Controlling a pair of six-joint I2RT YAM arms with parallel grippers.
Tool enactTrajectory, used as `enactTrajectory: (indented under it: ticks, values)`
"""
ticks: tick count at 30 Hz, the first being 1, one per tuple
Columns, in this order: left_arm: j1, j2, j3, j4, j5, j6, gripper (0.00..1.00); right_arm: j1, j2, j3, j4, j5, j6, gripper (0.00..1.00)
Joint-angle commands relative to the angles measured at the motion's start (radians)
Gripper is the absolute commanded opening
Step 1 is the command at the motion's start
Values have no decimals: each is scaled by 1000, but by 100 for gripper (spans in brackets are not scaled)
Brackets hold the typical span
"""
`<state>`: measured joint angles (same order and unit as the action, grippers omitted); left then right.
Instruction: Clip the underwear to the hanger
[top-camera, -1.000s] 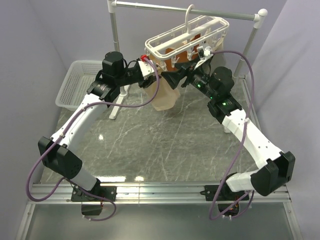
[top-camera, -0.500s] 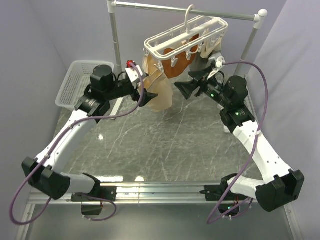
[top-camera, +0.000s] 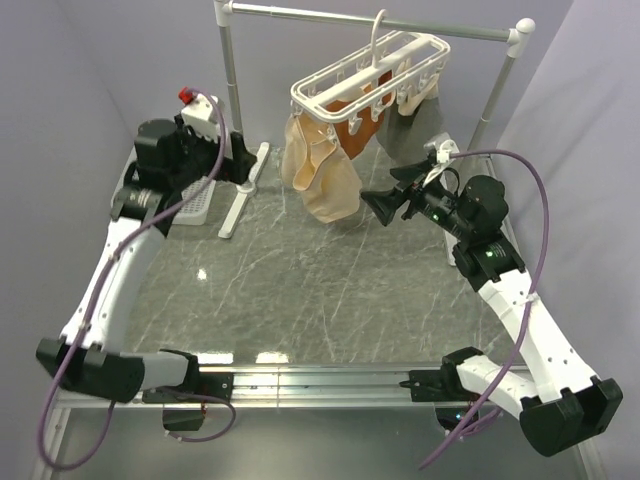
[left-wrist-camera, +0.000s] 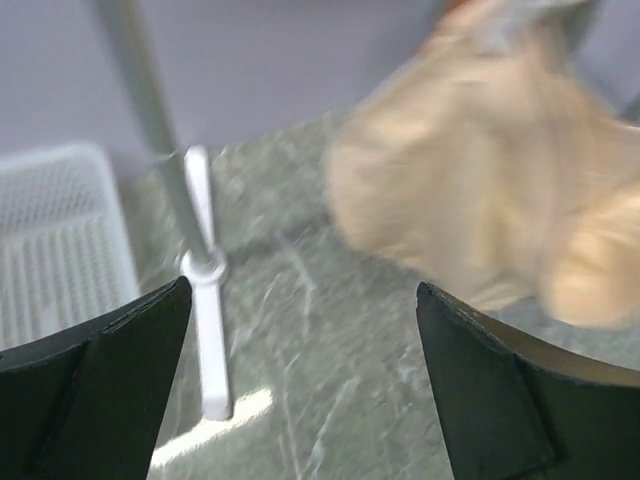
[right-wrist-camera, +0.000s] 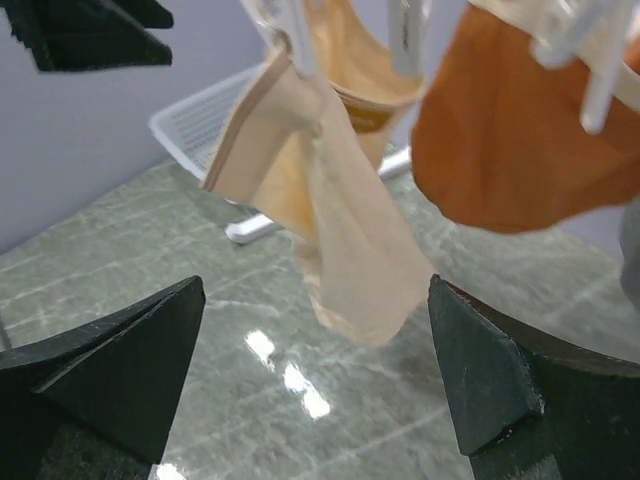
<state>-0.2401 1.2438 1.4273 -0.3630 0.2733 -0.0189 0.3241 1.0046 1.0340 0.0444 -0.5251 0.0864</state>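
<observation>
The beige underwear (top-camera: 320, 178) hangs from clips at the left end of the white hanger (top-camera: 372, 72), which hooks on the rack bar. My left gripper (top-camera: 243, 165) is open and empty, off to the left of the underwear near the rack pole. My right gripper (top-camera: 386, 196) is open and empty, just right of the underwear and apart from it. In the left wrist view the underwear (left-wrist-camera: 480, 170) is blurred at upper right beyond the open gripper (left-wrist-camera: 305, 345). In the right wrist view it (right-wrist-camera: 335, 210) hangs from a clip (right-wrist-camera: 288, 40) above the open gripper (right-wrist-camera: 315, 335).
A rust-orange garment (top-camera: 360, 118) and a grey garment (top-camera: 405, 135) hang on the same hanger. A white mesh basket (top-camera: 170, 175) sits at the left, partly behind my left arm. The rack's pole and foot (left-wrist-camera: 205, 300) stand between basket and underwear.
Both grippers have drawn back from the hanger. The left swung left toward the basket, the right moved right and lower. The underwear now hangs free from the clips.
</observation>
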Motion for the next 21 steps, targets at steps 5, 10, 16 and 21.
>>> enactTrajectory:
  ticks: [5, 10, 16, 21]
  values:
    - [186, 243, 176, -367, 0, -96, 99, -101, -8, -5, -192, 125, -2, 100]
    - [206, 209, 27, -211, -32, -108, 99, -155, 35, -44, -259, 162, -51, 100]
    - [183, 215, -83, -148, -75, -156, 99, -163, 9, -109, -279, 169, -97, 100]
    - [160, 181, -123, -137, -63, -138, 99, -186, -1, -115, -238, 175, -62, 100]
